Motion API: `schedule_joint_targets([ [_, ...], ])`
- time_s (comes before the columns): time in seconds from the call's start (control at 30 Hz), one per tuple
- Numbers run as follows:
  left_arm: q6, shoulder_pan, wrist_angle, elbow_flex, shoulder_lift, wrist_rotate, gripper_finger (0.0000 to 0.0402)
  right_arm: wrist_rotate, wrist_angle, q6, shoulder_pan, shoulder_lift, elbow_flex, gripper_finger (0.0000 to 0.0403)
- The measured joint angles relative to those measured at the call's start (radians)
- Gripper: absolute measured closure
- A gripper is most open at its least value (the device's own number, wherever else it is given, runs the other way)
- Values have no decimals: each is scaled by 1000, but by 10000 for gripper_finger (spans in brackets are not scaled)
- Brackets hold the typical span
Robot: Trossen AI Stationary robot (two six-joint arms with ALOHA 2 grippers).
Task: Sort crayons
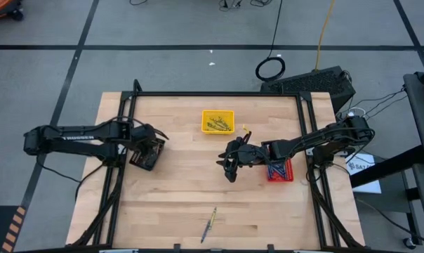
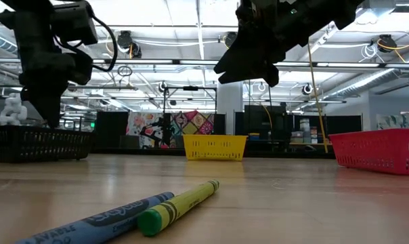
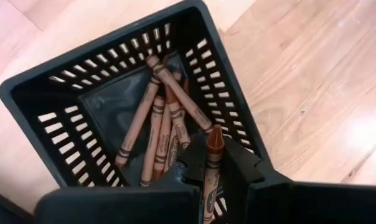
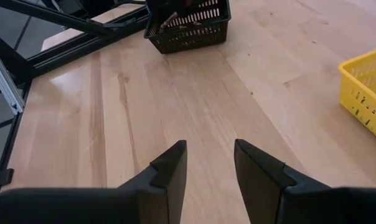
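Left pincer: clenching a brown crayon over the black tray; a tilted release is risking a bounce out.
Right pincer: hanging released, empty.
Tabletop: blue crayon and green crayon waiting unsorted.

left tool clamped, right tool parted

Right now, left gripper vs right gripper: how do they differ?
The left gripper is shut on a brown crayon; the right gripper is open and holds nothing.
The left gripper hangs over the black tray, which already has brown crayons in it; the right gripper hangs over bare table, mid-table, beside the red tray.
Both are raised off the tabletop.
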Motion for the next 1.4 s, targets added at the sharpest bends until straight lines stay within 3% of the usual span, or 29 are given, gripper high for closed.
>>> schedule_joint_targets([
  [0.23, 0, 0, 2, 0, 44, -65, 377, 0, 0, 15, 0, 0, 0, 284],
  [1.0, -1, 0, 4, 0, 66, -30, 377, 0, 0, -11, 0, 0, 0, 284],
  [1.4, 0, 0, 4, 0, 65, -61, 377, 0, -1, -16, 0, 0, 0, 284],
])
